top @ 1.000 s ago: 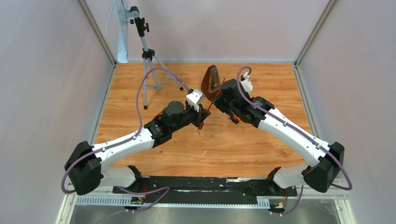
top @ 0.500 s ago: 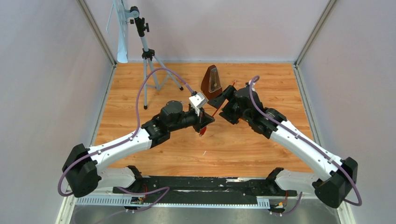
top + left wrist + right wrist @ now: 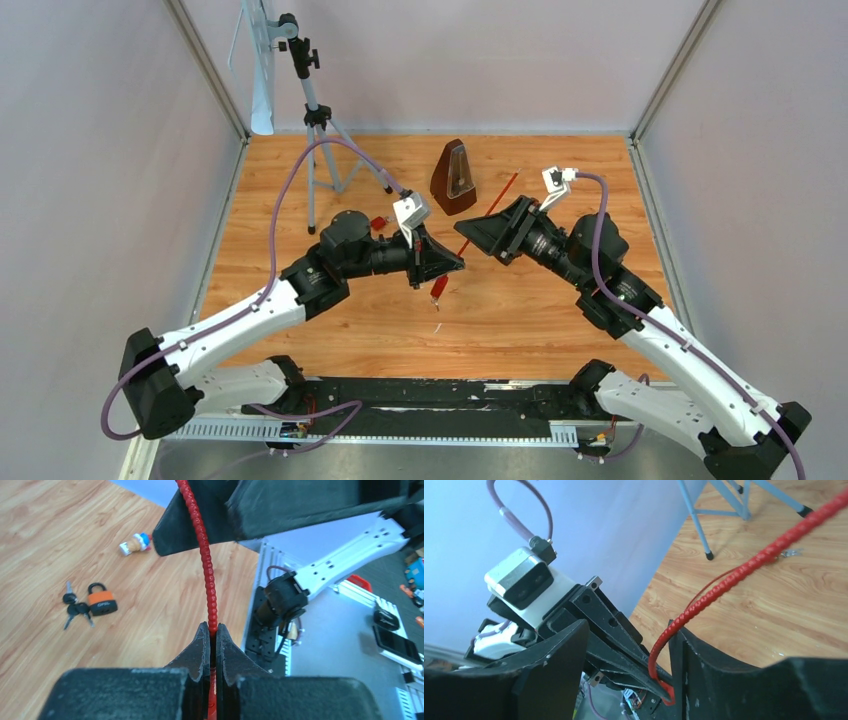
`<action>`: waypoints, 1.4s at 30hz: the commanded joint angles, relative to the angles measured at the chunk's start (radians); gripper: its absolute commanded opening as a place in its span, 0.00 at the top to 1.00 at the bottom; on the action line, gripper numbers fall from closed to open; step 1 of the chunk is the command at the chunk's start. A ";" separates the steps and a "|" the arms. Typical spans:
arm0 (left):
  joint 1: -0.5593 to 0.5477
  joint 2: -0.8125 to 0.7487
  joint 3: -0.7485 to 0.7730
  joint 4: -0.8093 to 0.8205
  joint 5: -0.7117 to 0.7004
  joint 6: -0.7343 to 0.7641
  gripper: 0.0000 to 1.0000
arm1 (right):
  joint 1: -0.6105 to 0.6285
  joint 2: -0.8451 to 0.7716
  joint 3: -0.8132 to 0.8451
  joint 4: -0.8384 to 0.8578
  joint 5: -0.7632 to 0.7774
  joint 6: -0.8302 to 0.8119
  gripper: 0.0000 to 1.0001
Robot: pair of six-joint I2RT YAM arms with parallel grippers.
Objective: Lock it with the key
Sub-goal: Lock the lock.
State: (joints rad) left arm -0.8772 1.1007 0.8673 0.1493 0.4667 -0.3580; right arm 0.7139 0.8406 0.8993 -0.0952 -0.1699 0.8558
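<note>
left claw (image 3: 211,630) is clamping shut on the red cable (image 3: 206,575). right claw (image 3: 629,630) is gaping open, the cable passing between its fingers (image 3: 559,665). padlock (image 3: 102,602) is lying mid-left of the left wrist frame, shackle pointing up-frame, keys (image 3: 75,609) touching its left side, well apart from the left claw; nearer arm unclear. against half a second ago, right claw is sitting farther from the metronome (image 3: 453,180), facing the left one.
</note>
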 commanded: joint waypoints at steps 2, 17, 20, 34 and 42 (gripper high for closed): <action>-0.002 -0.066 0.093 0.041 0.091 -0.065 1.00 | 0.001 0.014 0.073 0.087 -0.103 -0.093 0.46; -0.002 -0.093 0.195 -0.260 -0.181 0.069 0.12 | 0.000 0.134 0.237 -0.033 0.080 -0.038 1.00; -0.003 -0.100 0.159 -0.280 -0.272 0.135 0.11 | 0.001 0.167 0.251 -0.066 0.139 0.017 1.00; -0.003 -0.003 0.080 -0.259 -0.330 0.137 0.20 | 0.000 0.214 0.260 -0.092 0.234 0.122 1.00; -0.003 0.001 0.054 -0.241 -0.299 0.122 0.48 | 0.000 0.219 0.257 -0.092 0.235 0.136 1.00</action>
State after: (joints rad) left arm -0.8772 1.1061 0.9272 -0.1242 0.1532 -0.2367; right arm 0.7162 1.0672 1.1118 -0.2283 0.0479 0.9646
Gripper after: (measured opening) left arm 0.542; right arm 0.027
